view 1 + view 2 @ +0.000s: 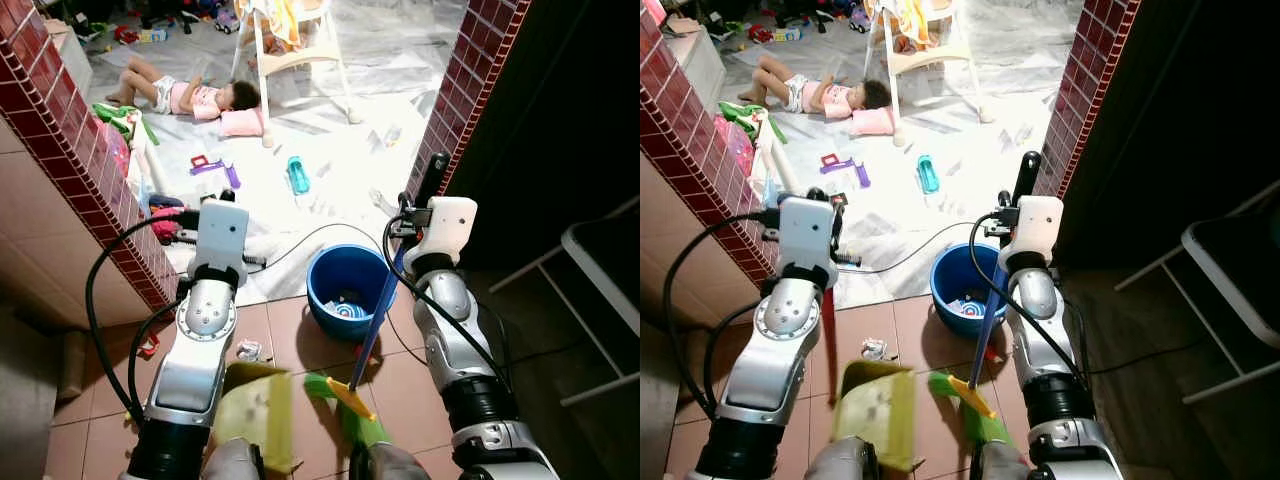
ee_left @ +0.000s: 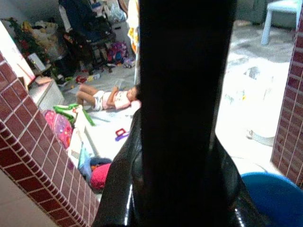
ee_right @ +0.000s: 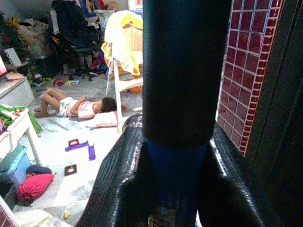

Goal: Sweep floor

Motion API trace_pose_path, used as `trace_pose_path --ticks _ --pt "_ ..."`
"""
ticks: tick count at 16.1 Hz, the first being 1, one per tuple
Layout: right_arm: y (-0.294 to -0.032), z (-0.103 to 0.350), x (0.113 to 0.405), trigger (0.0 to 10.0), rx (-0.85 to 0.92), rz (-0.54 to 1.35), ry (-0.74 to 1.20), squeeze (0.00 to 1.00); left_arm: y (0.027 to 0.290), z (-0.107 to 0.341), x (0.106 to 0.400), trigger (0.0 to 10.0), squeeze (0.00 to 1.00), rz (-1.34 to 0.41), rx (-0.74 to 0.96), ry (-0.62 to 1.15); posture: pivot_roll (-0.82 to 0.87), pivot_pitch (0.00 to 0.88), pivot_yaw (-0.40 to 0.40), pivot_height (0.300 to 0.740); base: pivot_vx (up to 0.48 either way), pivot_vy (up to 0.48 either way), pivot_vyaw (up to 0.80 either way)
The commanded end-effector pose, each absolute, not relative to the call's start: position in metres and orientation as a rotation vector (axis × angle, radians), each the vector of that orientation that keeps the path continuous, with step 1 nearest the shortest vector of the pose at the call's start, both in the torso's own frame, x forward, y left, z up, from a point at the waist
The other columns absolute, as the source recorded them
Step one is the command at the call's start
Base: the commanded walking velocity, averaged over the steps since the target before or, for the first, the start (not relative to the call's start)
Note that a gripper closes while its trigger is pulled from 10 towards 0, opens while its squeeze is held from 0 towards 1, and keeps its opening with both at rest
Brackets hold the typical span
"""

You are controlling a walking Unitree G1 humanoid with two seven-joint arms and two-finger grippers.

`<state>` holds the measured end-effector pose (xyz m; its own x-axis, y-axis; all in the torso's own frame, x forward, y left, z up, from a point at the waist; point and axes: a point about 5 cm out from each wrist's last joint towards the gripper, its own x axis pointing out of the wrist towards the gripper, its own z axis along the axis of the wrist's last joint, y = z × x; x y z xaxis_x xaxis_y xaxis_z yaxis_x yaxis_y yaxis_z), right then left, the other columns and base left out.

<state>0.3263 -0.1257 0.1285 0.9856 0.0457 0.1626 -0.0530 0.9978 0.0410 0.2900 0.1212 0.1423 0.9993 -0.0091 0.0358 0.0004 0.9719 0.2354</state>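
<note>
On our left, the left gripper [image 1: 222, 197] is clamped around the red handle [image 1: 827, 330] of the yellow-green dustpan [image 1: 880, 412], which sits low on the tiled floor [image 1: 290, 345] so dirt can go straight in. The crumpled scrap [image 1: 874, 349] lies just beyond it, with the blue bucket [image 1: 345, 290] further over. On our right, the right gripper [image 1: 1025, 180] pinches the blue broom handle [image 1: 378, 315], angling the green broom head [image 1: 345, 405] toward the pan, probably mid-sweep.
</note>
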Motion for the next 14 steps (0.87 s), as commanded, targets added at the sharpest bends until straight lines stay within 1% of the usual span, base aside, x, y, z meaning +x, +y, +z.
trace_pose_path --ticks 1,3,6,9,12,14 --pt "-0.123 0.156 0.327 10.0 -0.049 0.104 -0.3 0.0 0.116 0.149 0.292 10.0 0.0 -0.02 0.265 -0.068 -0.06 0.078 -0.015 0.74 0.0 0.0 0.0" --pt "-0.125 0.182 0.329 10.0 -0.126 0.139 -0.396 0.0 0.115 0.145 0.293 10.0 0.0 -0.028 0.273 -0.04 -0.07 0.088 -0.013 0.74 0.0 0.0 0.0" --pt "-0.132 0.194 0.334 10.0 -0.166 0.148 -0.437 0.0 0.116 0.138 0.294 10.0 0.0 -0.041 0.286 -0.008 -0.07 0.103 -0.011 0.74 0.0 0.0 0.0" --pt "-0.139 0.184 0.338 10.0 -0.165 0.143 -0.414 0.0 0.117 0.135 0.299 10.0 0.0 -0.042 0.293 0.014 -0.06 0.104 -0.007 0.74 0.0 0.0 0.0" --pt "-0.131 0.163 0.34 10.0 -0.156 0.161 -0.356 0.0 0.118 0.137 0.303 10.0 0.0 -0.038 0.297 0.015 -0.04 0.105 -0.01 0.74 0.0 0.0 0.0" --pt "-0.121 0.149 0.34 10.0 -0.163 0.185 -0.32 0.0 0.124 0.139 0.307 10.0 0.0 -0.025 0.304 0.014 -0.02 0.115 -0.018 0.74 0.0 0.0 0.0"
